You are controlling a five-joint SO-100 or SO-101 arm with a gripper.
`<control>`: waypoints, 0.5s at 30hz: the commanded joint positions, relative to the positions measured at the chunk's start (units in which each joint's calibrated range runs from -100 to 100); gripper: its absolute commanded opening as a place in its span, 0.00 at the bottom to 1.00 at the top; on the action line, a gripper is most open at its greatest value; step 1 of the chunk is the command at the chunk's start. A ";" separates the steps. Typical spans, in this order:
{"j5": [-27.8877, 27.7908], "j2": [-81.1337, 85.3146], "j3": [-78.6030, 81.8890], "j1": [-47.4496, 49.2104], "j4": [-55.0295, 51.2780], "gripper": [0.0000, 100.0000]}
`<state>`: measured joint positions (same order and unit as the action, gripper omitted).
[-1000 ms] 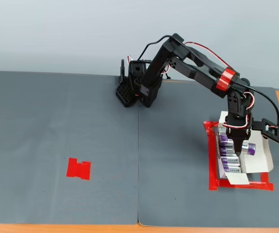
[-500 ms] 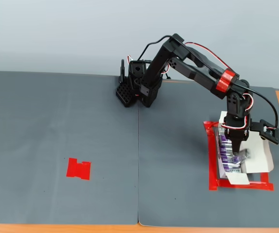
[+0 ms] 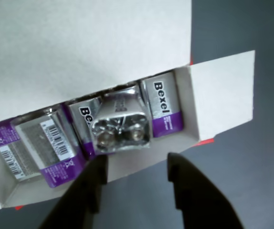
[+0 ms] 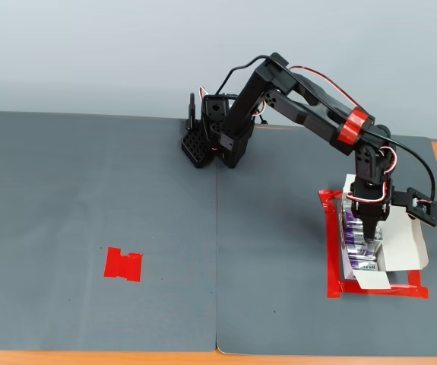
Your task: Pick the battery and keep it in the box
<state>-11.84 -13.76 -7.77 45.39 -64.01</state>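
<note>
Hand (image 3: 136, 183) open, two dark fingers (image 3: 91, 191) spread apart and holding nothing. Directly ahead of the fingertips in the wrist view, the battery (image 3: 121, 121) standing on end inside the box (image 3: 213, 100), silver terminal face turned toward the camera, tilted slightly and leaning among its neighbours. No contact visible between fingers and battery. To the right of it in that view, a second purple battery (image 3: 163, 107) with dark "Bexel" lettering, lying flat against the box's end wall. To the left, two more purple batteries (image 3: 51, 143) with barcode labels, also inside the box. Box flaps folded outward, the far one spreading wide beyond the hand.

In the fixed view, hand (image 4: 370, 232) pointing down over the middle of the box (image 4: 408, 247), which lies within a red tape outline (image 4: 330, 251) on the grey mat (image 4: 96, 190) covering the counter. Well away from the hand, toward the left of that view, a flat red tape patch (image 4: 123, 265) on the mat.
</note>
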 commanded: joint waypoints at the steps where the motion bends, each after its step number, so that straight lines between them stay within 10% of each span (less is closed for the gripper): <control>1: 0.15 5.67 -0.69 -0.60 -0.14 0.14; 15: 0.20 19.66 -0.06 -5.74 -5.09 0.02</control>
<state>-11.79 0.51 -7.59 41.78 -67.39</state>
